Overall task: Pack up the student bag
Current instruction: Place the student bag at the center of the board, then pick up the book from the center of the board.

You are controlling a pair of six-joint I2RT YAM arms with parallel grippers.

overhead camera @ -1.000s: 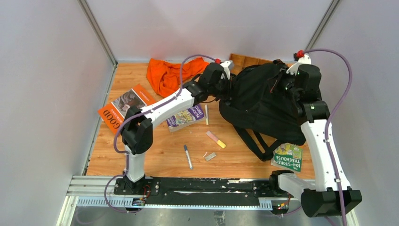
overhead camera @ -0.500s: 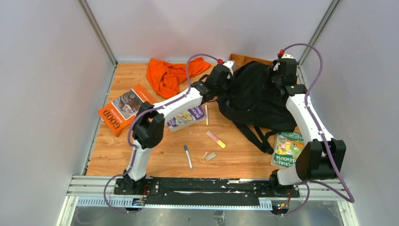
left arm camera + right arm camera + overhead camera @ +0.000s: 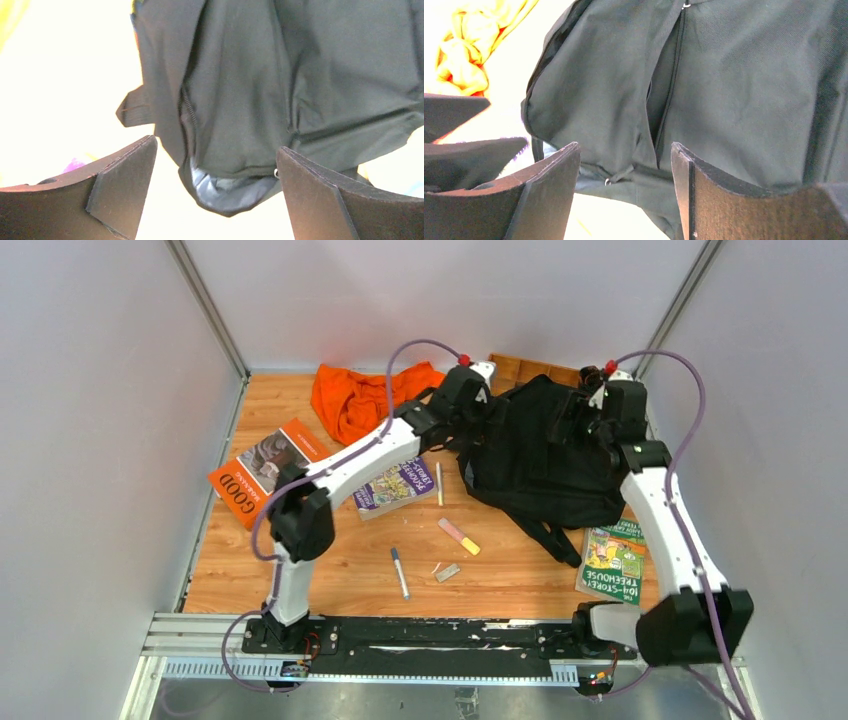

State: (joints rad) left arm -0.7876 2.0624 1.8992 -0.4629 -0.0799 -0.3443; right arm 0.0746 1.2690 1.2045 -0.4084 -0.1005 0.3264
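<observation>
The bag (image 3: 545, 455) at 1 o'clock is judged unpacked, books (image 3: 262, 470) left out; left gripper (image 3: 215, 145) and right gripper (image 3: 624, 145) are seen open, empty.

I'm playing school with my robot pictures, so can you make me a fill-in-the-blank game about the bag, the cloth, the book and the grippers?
1. The student bag is the colour ____.
2. The crumpled cloth at the far side of the table is ____.
3. The left gripper and the right gripper both have their jaws ____, holding nothing.
4. The orange book has the big word ____ on its cover.

Missing words: black; orange; open; GOOD
</observation>
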